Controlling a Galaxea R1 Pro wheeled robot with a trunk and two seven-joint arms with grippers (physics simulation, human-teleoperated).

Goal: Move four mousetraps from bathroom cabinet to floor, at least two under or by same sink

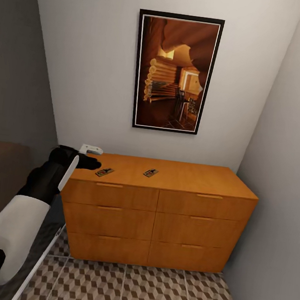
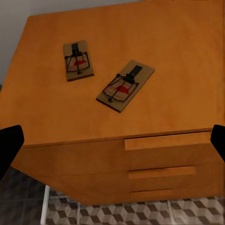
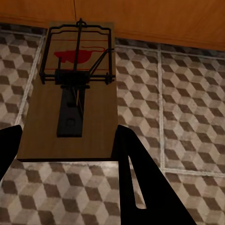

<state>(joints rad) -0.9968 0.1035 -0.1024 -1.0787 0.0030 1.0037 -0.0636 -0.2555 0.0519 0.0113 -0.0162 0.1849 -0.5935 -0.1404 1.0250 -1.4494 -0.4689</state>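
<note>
Overhead, two mousetraps (image 1: 104,172) (image 1: 150,172) on cabinet (image 1: 180,175), right gripper (image 3: 65,145) (wrist view) clamping another (image 3: 70,93)

Soft, even light, no glare anywhere.

The cabinet (image 1: 161,208) top glows warm orange while the wall at the left sits in grey shade. Mousetraps (image 2: 125,86) throw only thin shadows. Renders look slightly soft; the tiled floor (image 3: 187,117) pattern stays readable up close.
</note>
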